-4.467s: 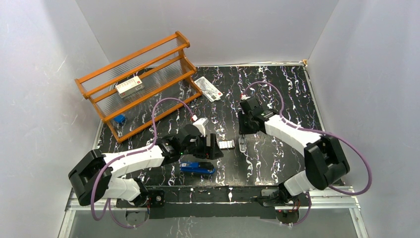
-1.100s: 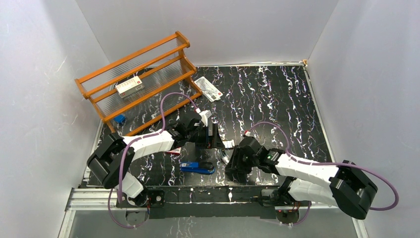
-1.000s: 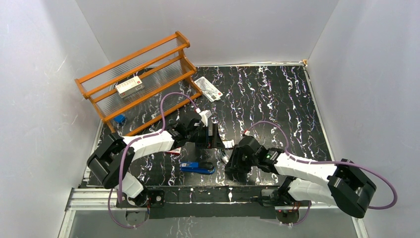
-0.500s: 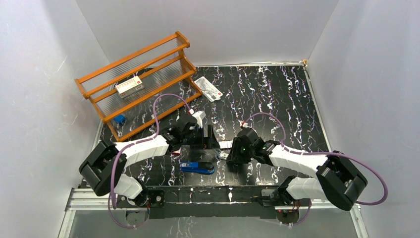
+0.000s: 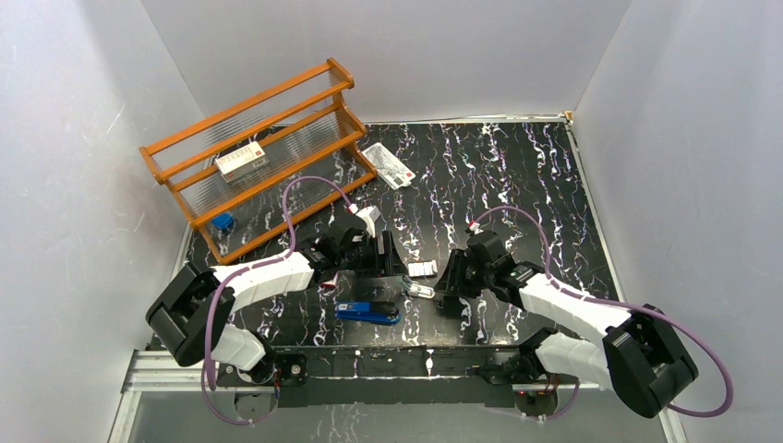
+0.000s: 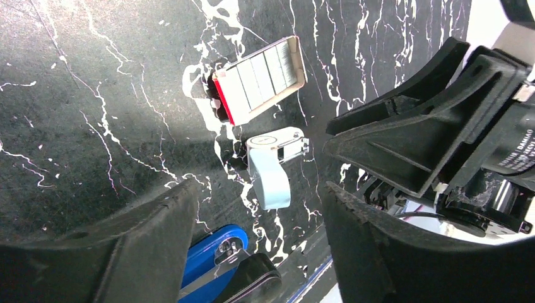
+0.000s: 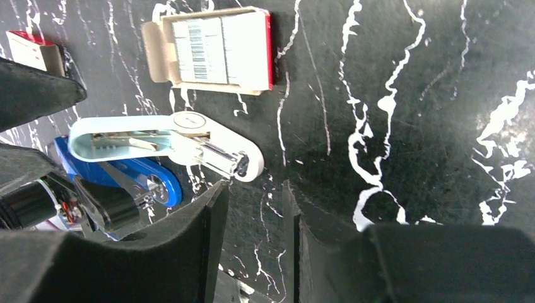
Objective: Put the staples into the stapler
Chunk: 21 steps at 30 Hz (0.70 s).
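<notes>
One view, overhead, alone shows white walls and the orange rack at the black marbled worktop's far left. Both wrist views show the blue stapler lying near the staples' open tray. Left jaws gape, empty; right jaws part narrowly, empty.

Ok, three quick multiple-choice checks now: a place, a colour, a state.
1. The long blue desk stapler lies: A near the front edge of the black marbled table; B by the back wall; C against the right wall.
2. The slatted wooden rack is: A green; B white; C orange.
3. The small cardboard staple tray is: A closed; B open, silvery strips showing; C upside down.
1 A, the top view shows it nearest the front edge; 2 C, its rails are orange; 3 B, both wrist views show strips inside.
</notes>
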### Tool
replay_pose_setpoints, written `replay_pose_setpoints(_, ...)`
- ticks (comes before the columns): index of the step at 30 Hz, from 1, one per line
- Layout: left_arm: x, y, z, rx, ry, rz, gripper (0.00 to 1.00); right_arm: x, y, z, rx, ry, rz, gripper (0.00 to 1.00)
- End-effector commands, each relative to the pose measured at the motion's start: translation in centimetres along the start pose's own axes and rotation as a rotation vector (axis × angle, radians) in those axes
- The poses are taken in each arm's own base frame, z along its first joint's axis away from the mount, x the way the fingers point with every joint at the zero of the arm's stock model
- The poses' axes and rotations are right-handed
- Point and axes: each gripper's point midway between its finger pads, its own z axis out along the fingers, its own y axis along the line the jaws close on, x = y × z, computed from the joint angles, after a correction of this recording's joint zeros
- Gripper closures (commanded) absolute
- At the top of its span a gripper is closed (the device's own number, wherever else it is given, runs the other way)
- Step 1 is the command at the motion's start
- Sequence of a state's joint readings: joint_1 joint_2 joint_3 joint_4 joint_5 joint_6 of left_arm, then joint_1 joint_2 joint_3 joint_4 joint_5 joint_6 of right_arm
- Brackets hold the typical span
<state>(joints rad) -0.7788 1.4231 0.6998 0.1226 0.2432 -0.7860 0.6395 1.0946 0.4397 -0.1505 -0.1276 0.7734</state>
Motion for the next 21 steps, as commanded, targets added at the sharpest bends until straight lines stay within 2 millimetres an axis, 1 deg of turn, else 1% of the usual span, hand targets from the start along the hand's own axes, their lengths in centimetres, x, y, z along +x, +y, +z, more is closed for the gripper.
replay_pose_setpoints(1,-0.3,-0.2,-0.5,0.011,-0.015,-0.009,0.37,0.3,-0.3,0.3,-0.013,0.019,0.011,0.57)
replay_pose_setpoints(5,0.3,0.1,-0.3,0.009,0.007,0.007,0.5,0.5,-0.5,0.9,-0.006,0.037,0.012,0.61)
replay_pose_setpoints(6,0.3,0.0,-0.2,0.016,0.01,0.014,0.52,0.4,-0.5,1.1,-0.013,0.032,0.004,0.62)
replay_pose_setpoints(8,0.5,-0.2,-0.1,0.032,0.02,0.022,0.52,0.2,-0.4,1.4,-0.031,0.019,-0.01,0.62)
replay_pose_setpoints(12,0.7,-0.6,0.1,0.06,0.044,0.044,0.57,0.2,-0.2,1.7,-0.043,0.038,-0.025,0.63)
replay_pose_setpoints(16,1.0,-1.1,0.2,0.09,0.068,0.055,0.63,0.5,-0.2,1.9,-0.05,0.054,-0.024,0.63)
replay_pose_setpoints(21,1.0,-1.8,0.0,0.122,0.075,0.056,0.66,1.1,-0.3,2.1,-0.06,0.087,-0.025,0.65)
